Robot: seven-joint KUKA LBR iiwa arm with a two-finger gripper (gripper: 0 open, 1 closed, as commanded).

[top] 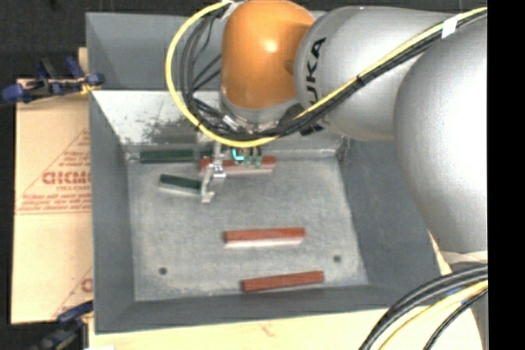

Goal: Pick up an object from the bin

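Note:
My gripper (209, 186) hangs low over the back left part of the bin floor, under the orange wrist cover. Its metal tip sits at the right end of a small dark green bar (175, 182) that lies slightly tilted on the floor. Whether it touches that bar I cannot tell. A longer dark green bar (167, 154) lies along the back wall just behind it. A red piece with a green part (253, 163) lies to the gripper's right, partly hidden by the wrist.
Two red-brown bars lie farther forward: one (264, 236) in the middle of the floor, one (281, 282) by the front wall. The arm, its orange cover and cables overhang the bin's back and right side.

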